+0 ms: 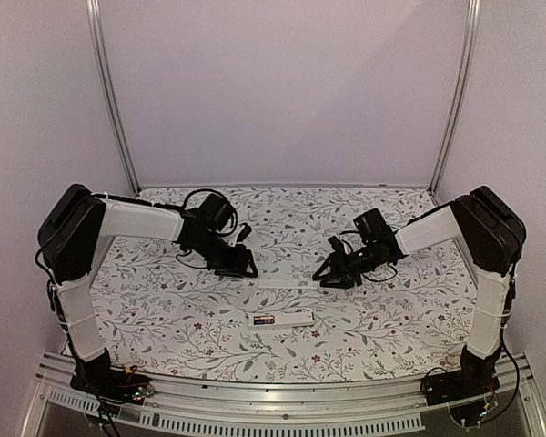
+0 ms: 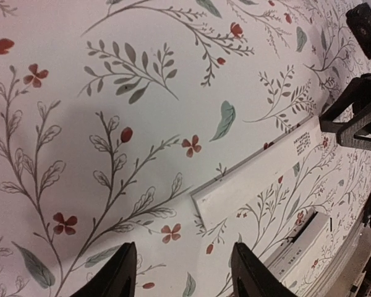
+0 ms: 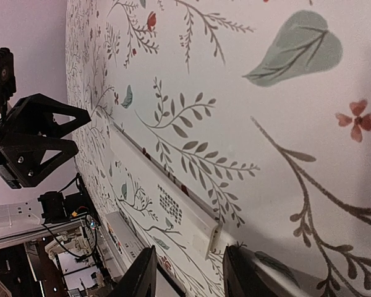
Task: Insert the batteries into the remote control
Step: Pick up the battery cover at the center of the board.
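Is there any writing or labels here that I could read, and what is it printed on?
Nothing here reads clearly.
flat white cover: a block of small print near one end, too blurred to read.
remote control: a dark patch with coloured marks at one end, too small to read.

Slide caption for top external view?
Open left tool and right tool flank thin flat white cover; slim white plastic remote control lies apart, untouched.

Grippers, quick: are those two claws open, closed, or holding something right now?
Left gripper: open, holding nothing.
Right gripper: open, holding nothing; the end of the flat white cover lies just ahead of it.
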Controlling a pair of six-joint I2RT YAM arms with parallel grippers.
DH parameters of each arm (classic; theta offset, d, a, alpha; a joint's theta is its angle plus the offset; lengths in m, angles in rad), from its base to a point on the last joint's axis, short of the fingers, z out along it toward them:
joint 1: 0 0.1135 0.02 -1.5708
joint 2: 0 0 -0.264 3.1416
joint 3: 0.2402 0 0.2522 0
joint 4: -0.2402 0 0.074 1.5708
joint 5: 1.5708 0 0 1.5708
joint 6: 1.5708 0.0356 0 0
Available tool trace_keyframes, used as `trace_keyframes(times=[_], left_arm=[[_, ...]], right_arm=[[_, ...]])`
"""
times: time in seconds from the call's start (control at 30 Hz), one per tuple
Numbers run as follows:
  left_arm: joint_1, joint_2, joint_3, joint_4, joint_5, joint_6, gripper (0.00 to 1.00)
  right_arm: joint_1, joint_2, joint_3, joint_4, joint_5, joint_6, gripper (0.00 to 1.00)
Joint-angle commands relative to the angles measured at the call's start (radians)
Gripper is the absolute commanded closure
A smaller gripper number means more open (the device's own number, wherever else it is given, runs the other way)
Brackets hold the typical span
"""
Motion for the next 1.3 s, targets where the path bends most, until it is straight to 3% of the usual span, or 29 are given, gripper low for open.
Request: trace_keyframes(times=[0.0,0.37,0.6,0.9,1.03,1.27], left_arm=[[-0.005,0.045,-0.006,0.068,0.067,-0.102,0.49],[-0.052,0.138,-0.004,0.138,0.13,-0.145,0.57],[-0.059,0.148,-0.038,0.211,0.166,-0.185,0.6],[-0.053,0.145,-0.039,0.213,0.163,-0.163,0.6],[-0.035,0.093,-0.06,0.237,0.159,-0.136,0.54],[-0.028,-0.196,-0.121,0.217,0.004,0.057,0.33]], right_arm=[[0.004,0.002,-0.042,-0.088,0.066,0.0,0.62],[0.011,0.064,0.015,-0.036,-0.003,0.036,0.65],[0.016,0.054,-0.031,0.174,-0.135,0.168,0.72],[0.015,0.001,-0.055,0.246,-0.155,0.234,0.91],[0.008,-0.031,-0.069,0.247,-0.147,0.229,1.0],[-0.021,-0.136,-0.095,0.243,-0.158,0.21,1.0]])
